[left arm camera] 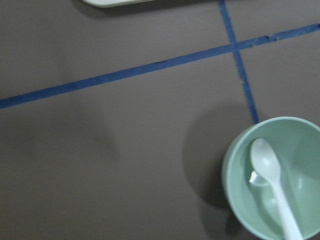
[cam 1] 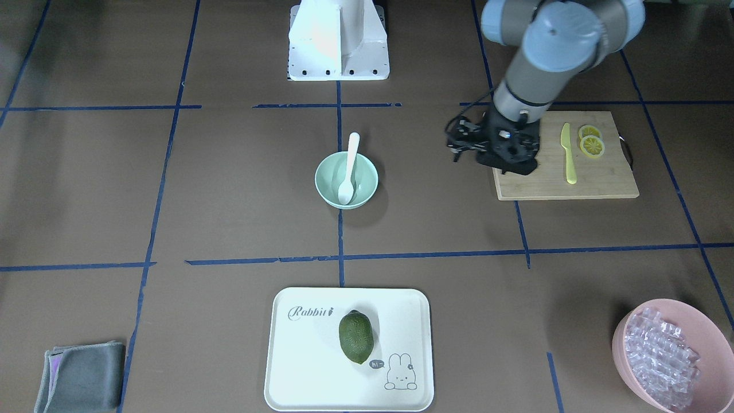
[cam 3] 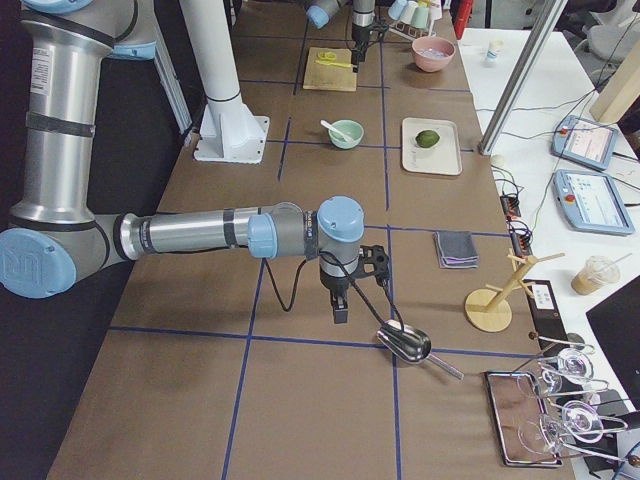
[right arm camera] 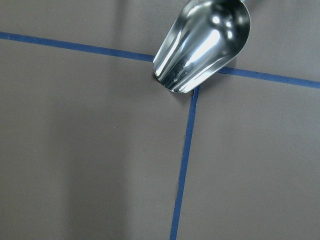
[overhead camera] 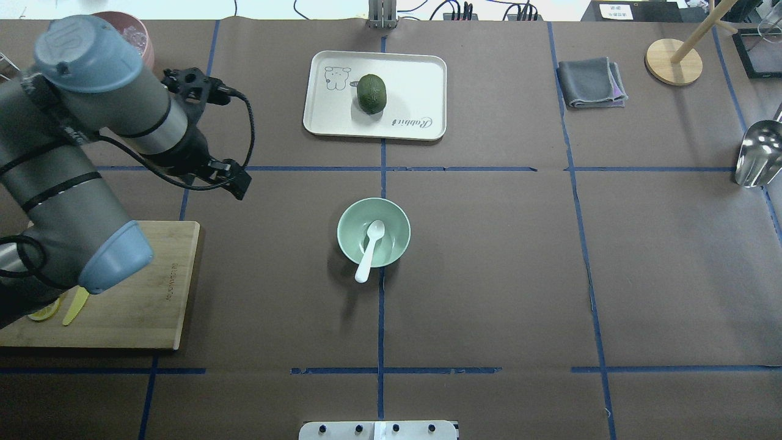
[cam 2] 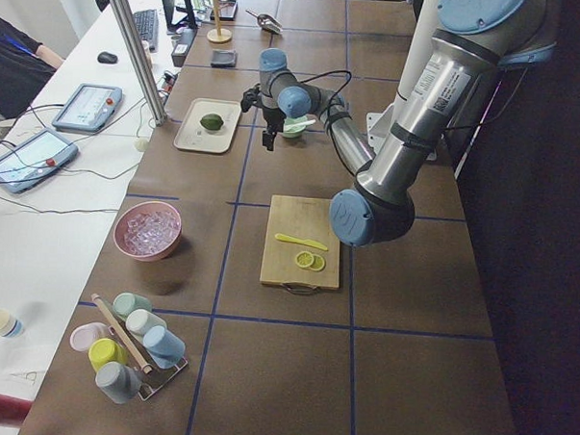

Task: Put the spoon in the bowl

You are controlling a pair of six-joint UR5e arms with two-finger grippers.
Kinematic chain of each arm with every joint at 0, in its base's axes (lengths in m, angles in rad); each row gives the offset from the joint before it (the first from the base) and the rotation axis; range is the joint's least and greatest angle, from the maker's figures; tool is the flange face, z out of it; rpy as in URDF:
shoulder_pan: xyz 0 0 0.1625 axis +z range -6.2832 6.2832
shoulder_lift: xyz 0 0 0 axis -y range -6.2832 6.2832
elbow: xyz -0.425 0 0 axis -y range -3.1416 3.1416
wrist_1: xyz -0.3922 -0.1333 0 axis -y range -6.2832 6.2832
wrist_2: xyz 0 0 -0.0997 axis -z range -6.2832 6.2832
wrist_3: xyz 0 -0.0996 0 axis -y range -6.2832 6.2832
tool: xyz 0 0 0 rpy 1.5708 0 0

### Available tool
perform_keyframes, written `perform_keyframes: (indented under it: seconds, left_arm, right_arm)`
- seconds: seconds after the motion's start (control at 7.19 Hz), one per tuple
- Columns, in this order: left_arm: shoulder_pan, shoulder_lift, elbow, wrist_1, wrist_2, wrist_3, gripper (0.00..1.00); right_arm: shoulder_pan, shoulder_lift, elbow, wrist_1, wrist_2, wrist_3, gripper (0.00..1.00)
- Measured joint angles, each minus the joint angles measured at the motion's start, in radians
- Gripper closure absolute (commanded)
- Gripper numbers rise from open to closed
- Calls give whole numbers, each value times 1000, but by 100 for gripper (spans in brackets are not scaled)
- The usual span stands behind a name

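Note:
The white spoon [cam 1: 348, 166] lies in the pale mint-green bowl [cam 1: 327, 192] at the table's middle, scoop down inside and handle leaning over the rim toward the robot. Both show in the overhead view, spoon [overhead camera: 369, 247] and bowl [overhead camera: 345, 220], and in the left wrist view, spoon [left arm camera: 272, 180] and bowl [left arm camera: 235, 200]. My left gripper [overhead camera: 237, 183] hangs empty over bare table, well clear of the bowl, toward the cutting board; I cannot tell if it is open. My right gripper [cam 3: 340, 312] shows only in the exterior right view, far from the bowl; I cannot tell its state.
A bamboo cutting board [cam 1: 533, 186] holds a yellow knife [cam 1: 567, 154] and lemon slices [cam 1: 592, 143]. A white tray [cam 1: 298, 367] holds a green fruit [cam 1: 355, 336]. A pink bowl [cam 1: 622, 350], a grey cloth [cam 1: 80, 376] and a metal scoop [right arm camera: 200, 45] are also here.

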Motion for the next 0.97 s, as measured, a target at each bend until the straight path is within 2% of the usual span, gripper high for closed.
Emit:
perform_keyframes:
  seconds: [0.42, 0.7, 0.97]
  left_arm:
    - [-329, 239, -9, 29, -149, 405, 0]
    - [-511, 345, 0, 83, -177, 585, 0]
    - [-630, 438, 29, 93, -183, 686, 0]
  right_arm:
    - [0, 0, -2, 0, 0, -1, 0]
    - [0, 0, -2, 0, 1, -2, 0]
    - [0, 0, -1, 0, 1, -3, 0]
